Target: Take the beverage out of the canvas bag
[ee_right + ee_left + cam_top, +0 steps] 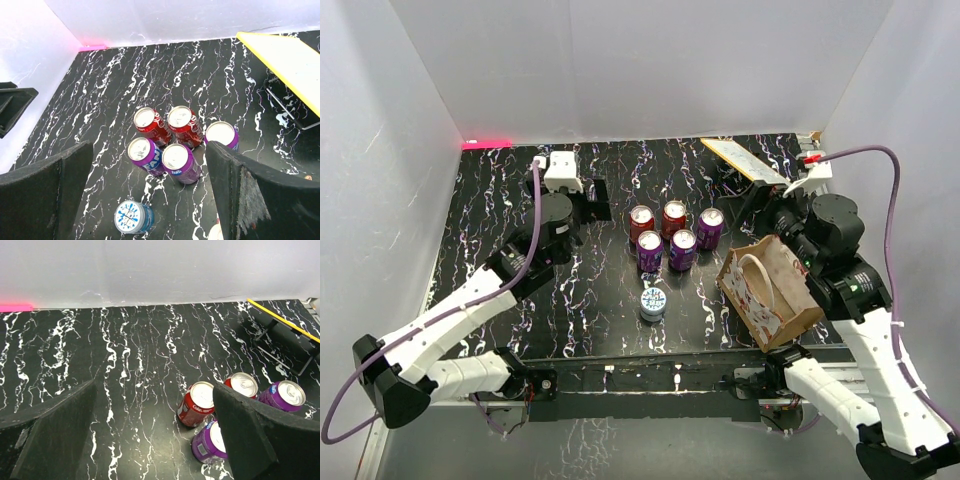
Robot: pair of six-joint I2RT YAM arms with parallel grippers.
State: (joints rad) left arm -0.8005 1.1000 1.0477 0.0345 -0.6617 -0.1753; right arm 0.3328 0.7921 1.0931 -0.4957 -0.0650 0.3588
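The canvas bag (772, 292) is seen open-mouthed at the counter's (490, 200) right front edge. A blue-and-white can (653, 303) is stood apart on bare counter left of it. Both arms' jaws are spread wide, empty.

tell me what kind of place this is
Probably a lab robot test cell: plain white walls box in a black marbled tabletop, the left arm and right arm are bolted at its near edge, and soda cans stand grouped beside a canvas bag.

We see open tabletop (480, 215) left of ctr. Five-can cluster (672, 236) blocks the middle, blue can (653, 303) just in front. Canvas bag (768, 292) fills rt side, tilted board (744, 160) behind it.
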